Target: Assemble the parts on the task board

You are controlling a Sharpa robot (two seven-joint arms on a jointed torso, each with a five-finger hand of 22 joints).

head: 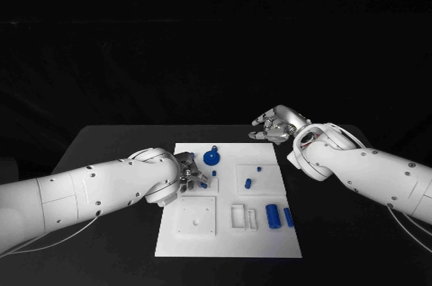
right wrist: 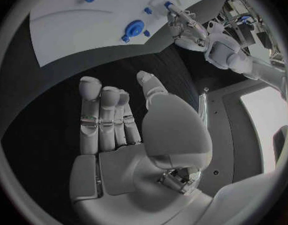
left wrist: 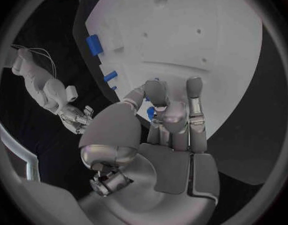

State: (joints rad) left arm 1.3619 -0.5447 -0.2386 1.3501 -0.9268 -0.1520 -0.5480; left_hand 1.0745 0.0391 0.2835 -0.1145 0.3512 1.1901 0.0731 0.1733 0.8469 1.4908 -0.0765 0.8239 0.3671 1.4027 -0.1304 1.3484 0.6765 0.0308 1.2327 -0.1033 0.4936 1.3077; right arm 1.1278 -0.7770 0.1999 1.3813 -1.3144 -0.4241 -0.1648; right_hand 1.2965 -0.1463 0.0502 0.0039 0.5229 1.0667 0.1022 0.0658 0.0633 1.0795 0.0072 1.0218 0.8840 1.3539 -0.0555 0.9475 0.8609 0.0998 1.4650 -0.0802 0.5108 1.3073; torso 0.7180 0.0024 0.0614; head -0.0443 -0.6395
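Left robot hand (head: pixel 191 173) is curling its fingers around a small blue part (left wrist: pixel 150 113) over the white board's (head: pixel 270 245) left side, pinching it. Right robot hand (head: pixel 276 126) is hovering open, fingers apart, holding nothing, above the table (head: pixel 108 142) beyond the board's far right corner. Two blue cylinders (head: pixel 272 214) are lying side by side near the board's right edge.
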